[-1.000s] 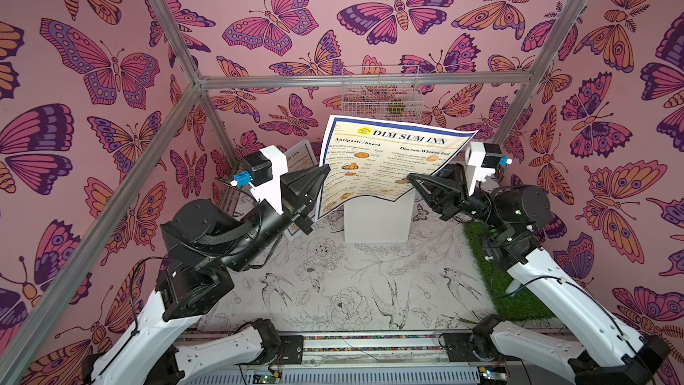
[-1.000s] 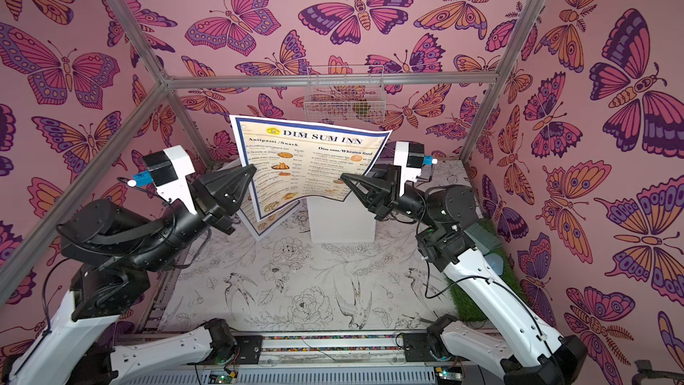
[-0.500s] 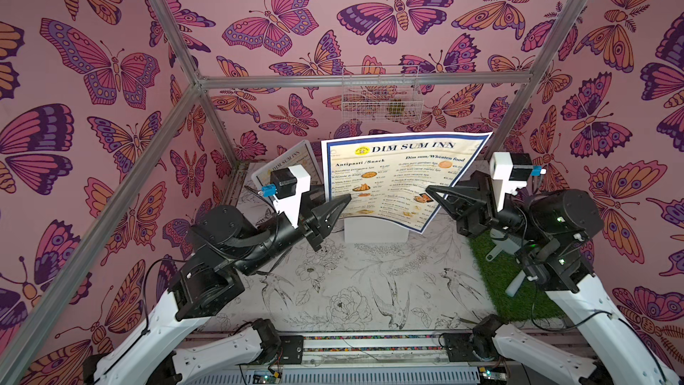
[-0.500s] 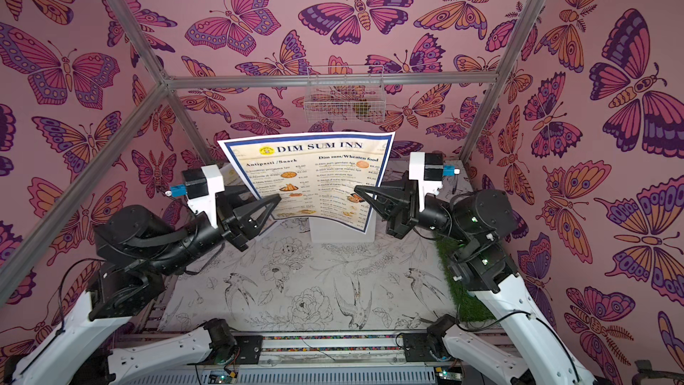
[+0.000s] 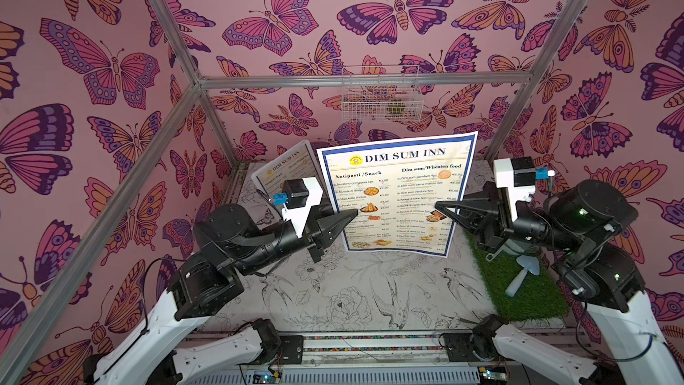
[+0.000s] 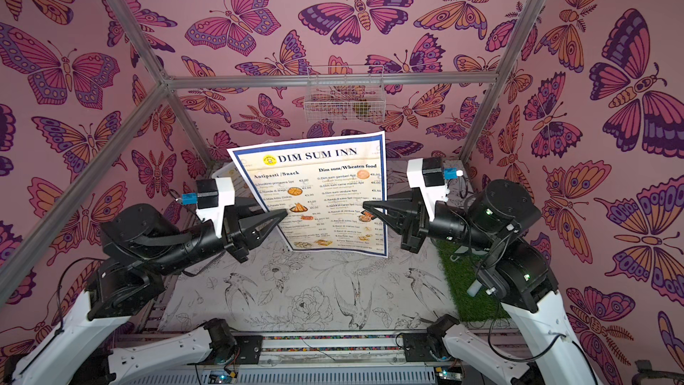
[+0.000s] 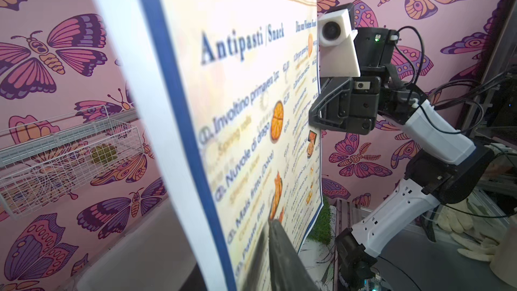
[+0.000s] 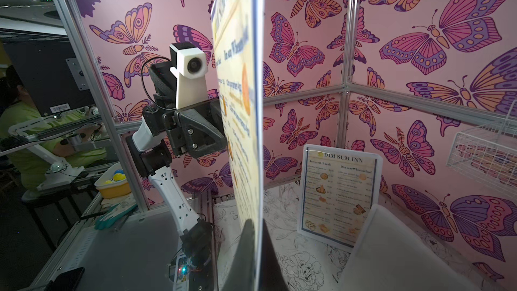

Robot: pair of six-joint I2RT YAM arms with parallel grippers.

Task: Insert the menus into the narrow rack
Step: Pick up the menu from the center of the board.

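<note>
The menu [image 5: 399,198] is up in the air over the middle of the table [image 5: 351,290]. It's standing upright, with the DIM SUM INN heading on top and the print facing the near side. The right gripper [image 5: 437,206] is clamped on its right edge, roughly halfway down. In the right wrist view you can see the sheet pinched between the fingers [image 8: 244,247].

The left gripper [image 5: 352,212] has its tip over the menu's left edge, with one finger [image 7: 279,247] in front of the printed side. Honestly, I can't tell whether it's actually gripping or just loose around the sheet.

The second menu [image 5: 285,168] is further back on the left, propped upright near the far-left corner. There's a white box [image 8: 391,247] just beside it.

A wire basket [image 5: 381,96] hangs on the far wall, above everything. On the right side of the table there's a grass mat [image 5: 518,301] with a pale little scoop [image 5: 527,266] lying on it.
</note>
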